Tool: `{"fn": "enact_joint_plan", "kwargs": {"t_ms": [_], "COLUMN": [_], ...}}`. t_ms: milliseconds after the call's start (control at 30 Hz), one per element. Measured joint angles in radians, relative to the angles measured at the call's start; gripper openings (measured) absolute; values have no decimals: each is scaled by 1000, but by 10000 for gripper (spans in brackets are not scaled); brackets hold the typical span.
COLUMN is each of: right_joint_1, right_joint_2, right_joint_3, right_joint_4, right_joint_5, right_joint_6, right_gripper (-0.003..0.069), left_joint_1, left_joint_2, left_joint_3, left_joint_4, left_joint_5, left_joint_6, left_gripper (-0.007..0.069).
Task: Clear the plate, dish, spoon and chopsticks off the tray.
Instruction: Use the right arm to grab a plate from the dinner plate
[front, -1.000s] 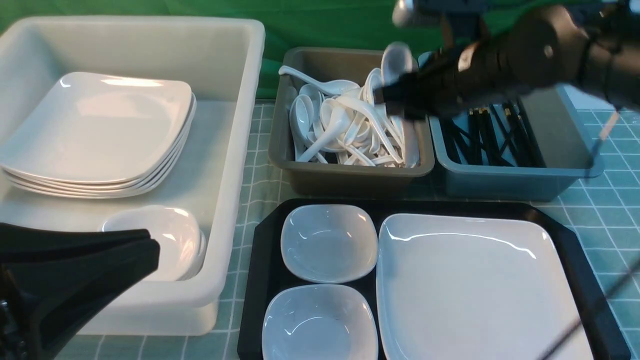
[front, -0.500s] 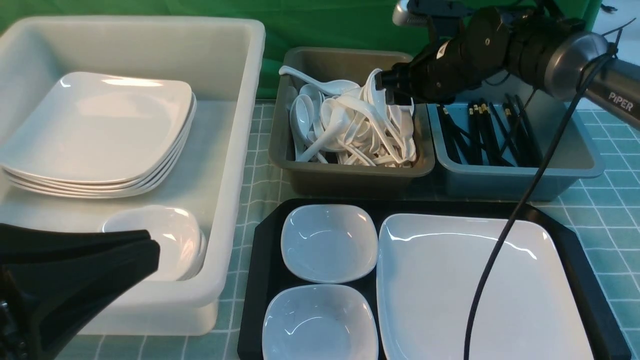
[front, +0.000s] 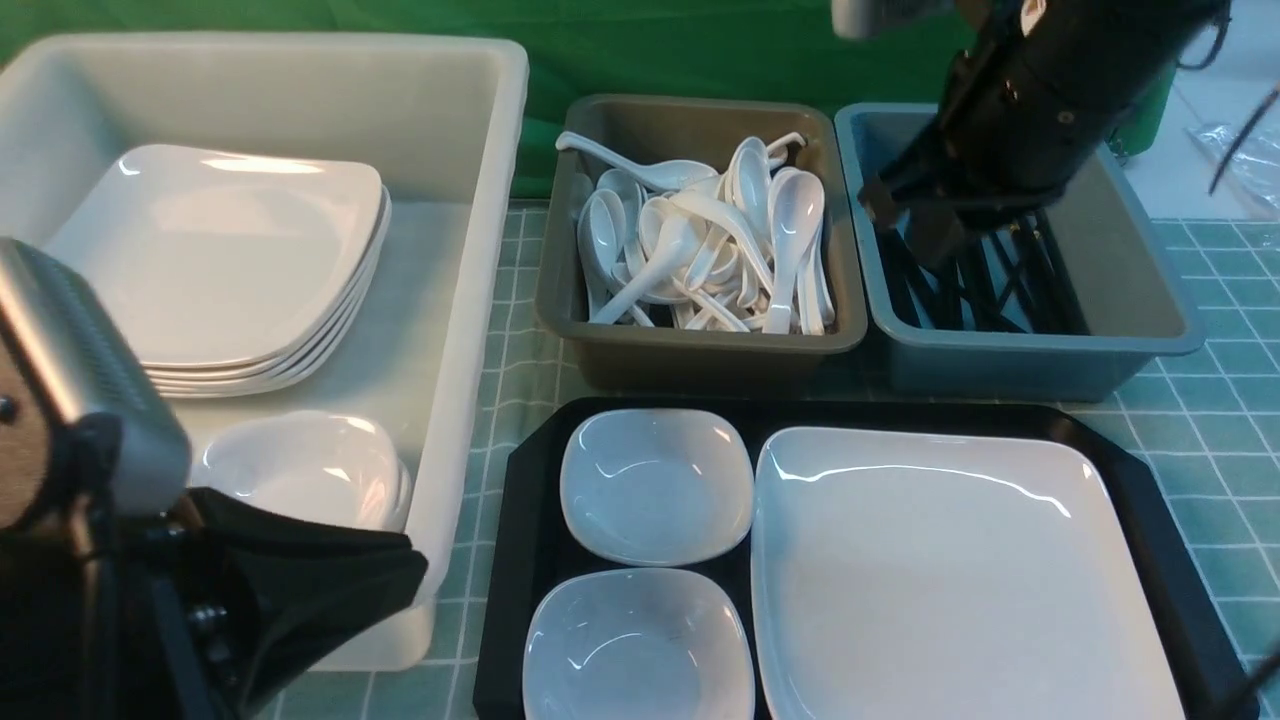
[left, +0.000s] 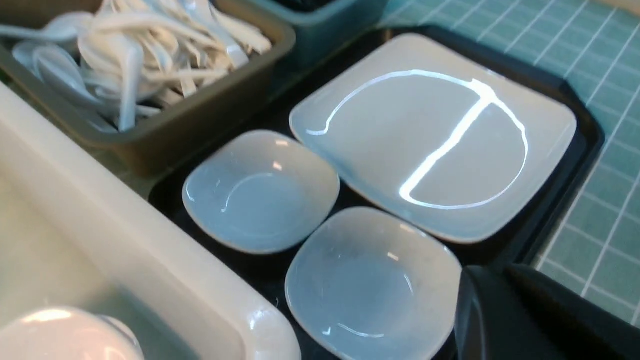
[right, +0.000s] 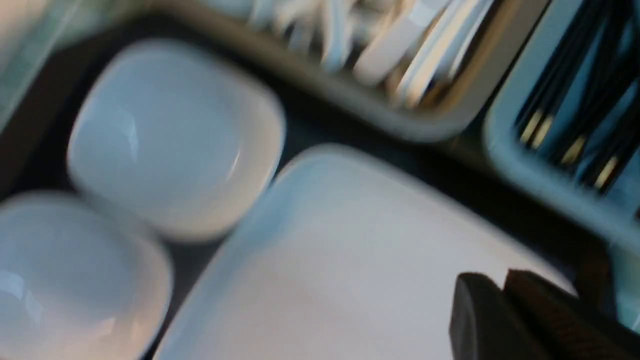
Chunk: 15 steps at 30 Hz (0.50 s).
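Observation:
The black tray (front: 505, 570) holds the large white plate (front: 950, 570) on its right side and two small white dishes (front: 655, 485) (front: 640, 650) on its left. One white spoon (front: 793, 225) lies on top of the pile in the brown bin. The black chopsticks (front: 1010, 290) lie in the blue-grey bin. My right gripper (front: 915, 235) hangs above that bin, nearly shut and empty; its wrist view shows its fingers close together (right: 495, 277) over the plate (right: 350, 250). My left gripper (front: 390, 580) is shut and empty near the tub's front corner, its tip (left: 487, 272) beside the nearer dish (left: 370, 285).
A white tub (front: 480, 250) on the left holds a stack of plates (front: 200, 260) and small bowls (front: 310, 470). Behind the tray, the brown bin (front: 700, 345) and the blue-grey bin (front: 1030, 360) stand side by side. A green checked cloth covers the table.
The right gripper let a spoon drop into the brown bin, swung right over the chopstick bin and nearly closed. The left arm came down and shifted right, bringing its wrist into view.

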Motion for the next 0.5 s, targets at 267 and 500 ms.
{"fn": "enact_joint_plan", "kwargs": {"t_ms": [267, 500], "right_joint_1": [327, 458], "right_joint_2": [-190, -152], "right_joint_3": [526, 736], "right_joint_4": [-135, -167], "right_joint_5": [-51, -357], "right_joint_6": [212, 366], "right_gripper": [251, 491], "left_joint_1": [0, 0], "left_joint_2": [16, 15], "left_joint_3": [0, 0], "left_joint_4": [-18, -37], "left_joint_5": [1, -25], "left_joint_6": [55, 81], "left_gripper": [28, 31]}}
